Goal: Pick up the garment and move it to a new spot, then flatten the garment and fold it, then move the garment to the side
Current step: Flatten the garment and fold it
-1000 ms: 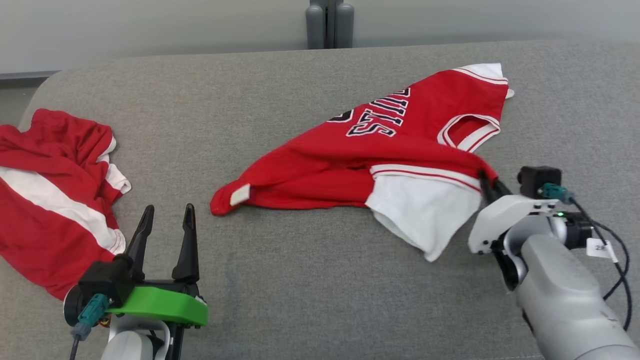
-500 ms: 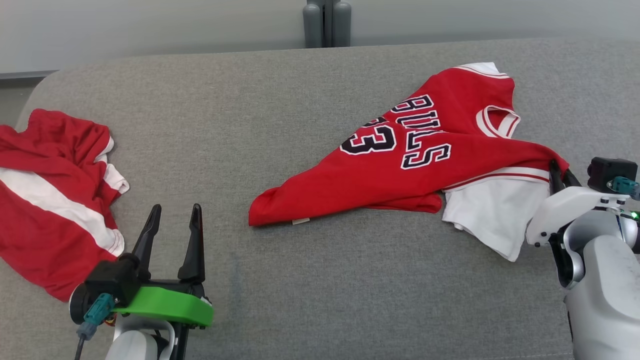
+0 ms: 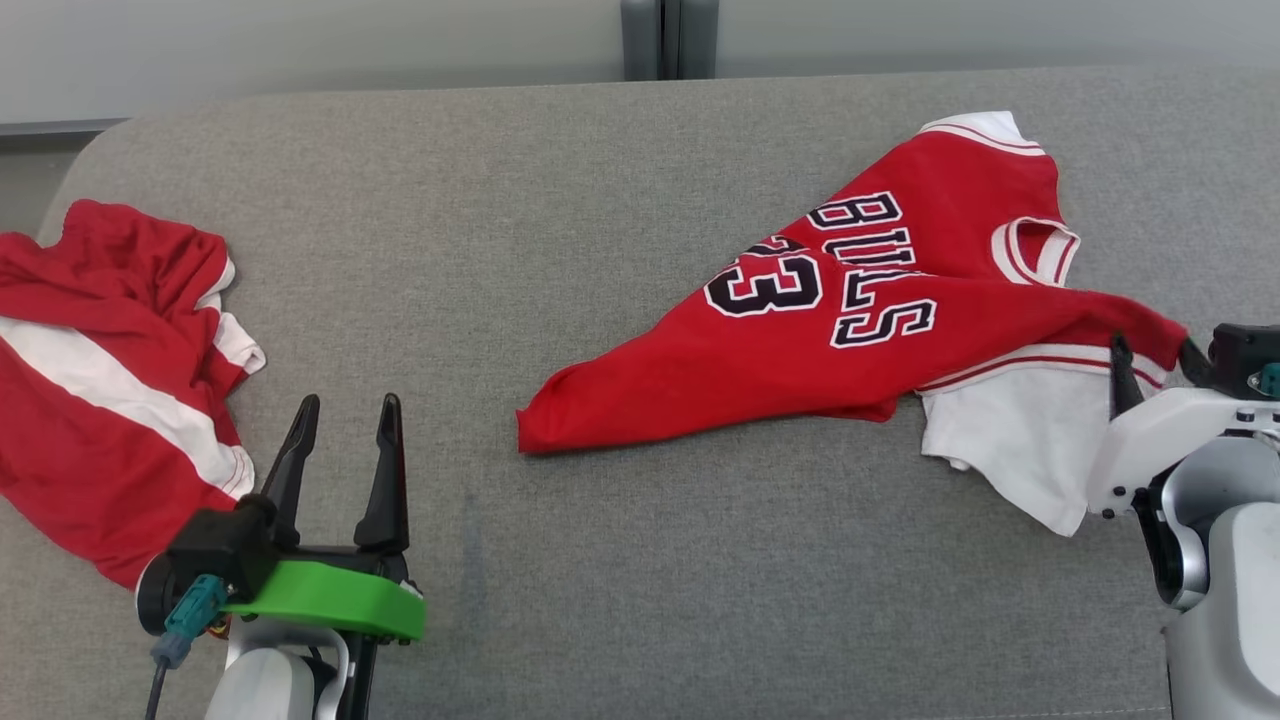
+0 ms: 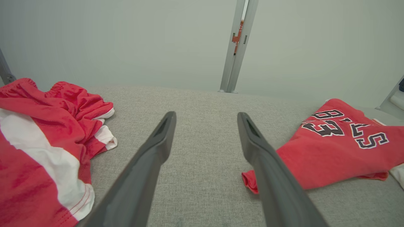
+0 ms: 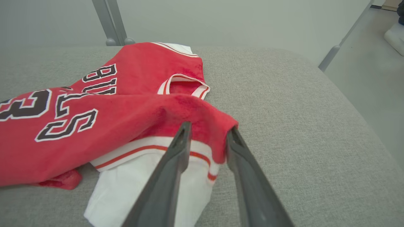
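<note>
The jersey (image 3: 860, 330) lies on the right half of the grey cushion (image 3: 600, 560), its pointed hem towards the middle and its white panel towards me. From the right wrist I see the cushion's rounded edge well beyond the jersey's shoulder corner, with floor past it. The bare room is the wide stretch between the jersey and the crumpled red-and-white garment (image 3: 100, 400) at the left edge.

My right gripper (image 5: 209, 127) has its fingers parted, with the red corner lying loose between the tips. My left gripper (image 3: 350, 400) stands wide and empty near the front left.

A second ago the right fingers pinched that corner. The jersey lay nearer the middle with its lettering half hidden; now "BULLS 33" shows.
</note>
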Motion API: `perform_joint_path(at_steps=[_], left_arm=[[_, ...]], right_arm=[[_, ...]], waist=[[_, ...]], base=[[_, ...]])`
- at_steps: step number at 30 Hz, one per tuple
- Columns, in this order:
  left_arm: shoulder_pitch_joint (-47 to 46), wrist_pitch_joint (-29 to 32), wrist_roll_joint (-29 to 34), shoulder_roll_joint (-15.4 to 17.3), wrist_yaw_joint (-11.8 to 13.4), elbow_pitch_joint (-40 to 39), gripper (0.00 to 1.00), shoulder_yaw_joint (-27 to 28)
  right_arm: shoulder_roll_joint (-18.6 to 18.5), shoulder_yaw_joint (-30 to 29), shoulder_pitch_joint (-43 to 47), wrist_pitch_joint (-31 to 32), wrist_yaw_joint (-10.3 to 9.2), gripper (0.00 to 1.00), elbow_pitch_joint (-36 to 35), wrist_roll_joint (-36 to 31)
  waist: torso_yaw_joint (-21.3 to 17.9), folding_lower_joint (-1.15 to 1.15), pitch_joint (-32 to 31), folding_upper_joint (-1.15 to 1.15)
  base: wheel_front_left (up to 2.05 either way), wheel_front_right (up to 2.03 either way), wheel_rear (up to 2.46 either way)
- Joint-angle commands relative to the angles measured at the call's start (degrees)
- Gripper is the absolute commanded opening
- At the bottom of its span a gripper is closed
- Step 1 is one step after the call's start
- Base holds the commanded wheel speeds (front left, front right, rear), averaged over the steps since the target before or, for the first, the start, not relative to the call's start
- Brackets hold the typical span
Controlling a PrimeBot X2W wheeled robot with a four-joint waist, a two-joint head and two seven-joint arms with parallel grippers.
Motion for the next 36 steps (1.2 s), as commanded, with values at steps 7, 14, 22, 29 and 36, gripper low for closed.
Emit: perform_joint_path(at_steps=[7, 14, 22, 29, 36], left_arm=[[-1.0, 0.0, -0.1, 0.3, -0.2, 0.3, 1.00, -0.5], [0.8, 0.0, -0.1, 0.4, -0.2, 0.3, 1.00, 0.4], [3.0, 0.0, 0.3, -0.2, -0.2, 0.2, 1.00, 1.8], [4.6, 0.0, 0.5, -0.7, -0.2, 0.7, 1.00, 1.9], [5.7, 0.1, 0.4, -0.7, -0.2, 1.2, 1.00, 1.5]], right_arm=[[-1.3, -1.4, -3.6, -2.8, -0.01, 1.00, 7.8, -1.3], [-0.6, -1.7, -0.5, -8.6, -0.01, 1.00, 5.4, -1.3], [1.1, 7.2, 6.0, -19.6, -0.01, 1.00, -2.3, 2.0], [1.4, 13.4, 10.9, -24.9, -0.01, 1.00, -2.4, 5.2], [1.8, 15.4, 12.3, -26.1, -0.01, 1.00, 0.2, 7.4]], waist=[[0.5, 0.00, -0.1, 0.00], [0.4, 0.00, -1.4, 0.00], [-1.6, 0.00, -3.5, 0.00], [-2.4, 0.00, -5.8, 0.00], [-2.6, 0.00, -7.2, 0.00]], base=[[0.00, 0.00, 0.00], [0.00, 0.00, 0.00], [0.00, 0.00, 0.00], [0.00, 0.00, 0.00], [0.00, 0.00, 0.00]])
